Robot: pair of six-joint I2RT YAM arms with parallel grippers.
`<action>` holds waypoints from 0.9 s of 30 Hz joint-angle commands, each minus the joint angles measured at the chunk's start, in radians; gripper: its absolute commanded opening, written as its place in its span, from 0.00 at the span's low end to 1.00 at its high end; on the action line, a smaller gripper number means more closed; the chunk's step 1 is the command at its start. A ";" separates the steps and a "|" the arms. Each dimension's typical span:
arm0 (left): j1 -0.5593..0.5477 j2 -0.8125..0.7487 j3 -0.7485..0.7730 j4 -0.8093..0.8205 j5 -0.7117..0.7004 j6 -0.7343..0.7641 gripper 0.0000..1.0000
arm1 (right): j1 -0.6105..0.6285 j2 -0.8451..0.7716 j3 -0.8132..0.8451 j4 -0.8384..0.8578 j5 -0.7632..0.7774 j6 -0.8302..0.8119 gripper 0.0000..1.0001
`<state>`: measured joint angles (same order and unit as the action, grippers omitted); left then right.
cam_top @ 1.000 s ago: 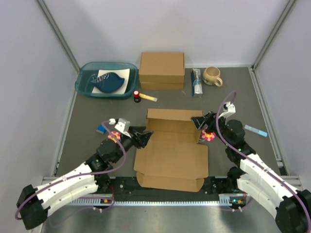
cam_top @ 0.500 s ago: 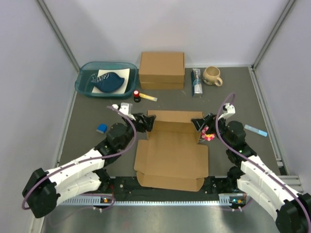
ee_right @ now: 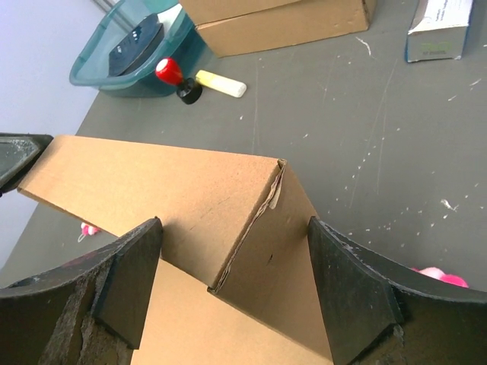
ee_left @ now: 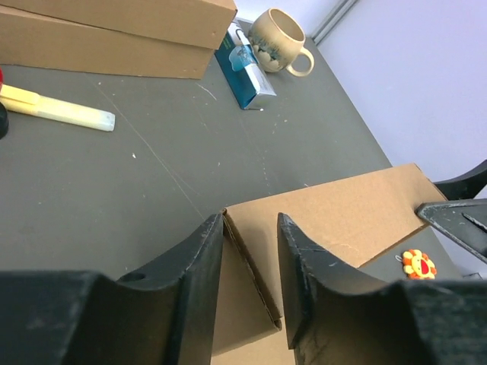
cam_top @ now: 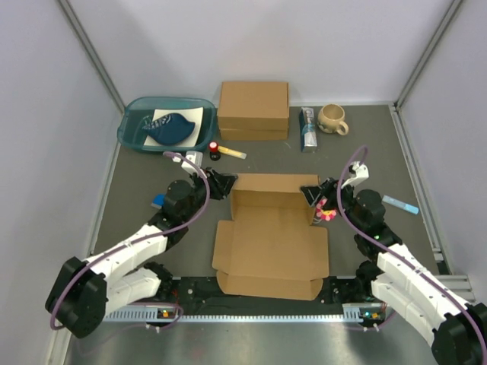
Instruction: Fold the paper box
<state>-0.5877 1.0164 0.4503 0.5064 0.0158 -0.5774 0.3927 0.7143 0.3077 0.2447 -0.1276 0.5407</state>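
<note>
The flat brown cardboard paper box (cam_top: 270, 239) lies mid-table between the two arms, its back wall standing upright and its base and front flaps spread flat; the front flap reaches the dark rail at the near edge. In the overhead view, the left gripper (cam_top: 222, 183) covers the back-left corner and the right gripper (cam_top: 312, 192) the back-right one. From the left wrist, the left gripper (ee_left: 251, 220) has its fingers partly apart astride the corner fold; I cannot tell whether they press the card. From the right wrist, the right gripper (ee_right: 234, 225) stands with jaws spread wide on either side of the corner, not pinching it.

A small blue block (cam_top: 158, 201) is half hidden by the left arm; a dark blue object in the teal plastic tub (cam_top: 129, 138) is hard to identify.

Bare room lies left and right of the base; a pink-and-orange flower toy (cam_top: 328, 214) sits just beside the right edge. Along the back stand a closed thick brown cardboard box (cam_top: 253, 106), a blue-and-white carton (cam_top: 308, 128) and a beige mug (cam_top: 332, 118).

The dark grey table (cam_top: 137, 175) is scuffed; pale walls enclose it.
</note>
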 commanded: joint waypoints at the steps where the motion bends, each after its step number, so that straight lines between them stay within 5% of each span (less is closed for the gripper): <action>1: 0.011 0.033 -0.021 0.125 0.167 -0.056 0.36 | 0.002 0.024 -0.035 -0.131 0.017 -0.047 0.75; 7: 0.011 0.080 -0.068 0.161 0.190 -0.067 0.27 | 0.002 0.007 -0.050 -0.147 0.025 -0.041 0.75; 17: 0.011 0.063 -0.073 0.113 0.142 -0.027 0.30 | 0.002 -0.027 0.068 -0.228 0.089 -0.002 0.92; 27: 0.011 0.044 -0.059 0.072 0.119 0.016 0.30 | 0.000 0.016 0.212 -0.216 0.125 0.008 0.96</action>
<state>-0.5659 1.0634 0.3855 0.6594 0.0948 -0.5945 0.3923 0.7094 0.4377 0.0322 -0.0288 0.5526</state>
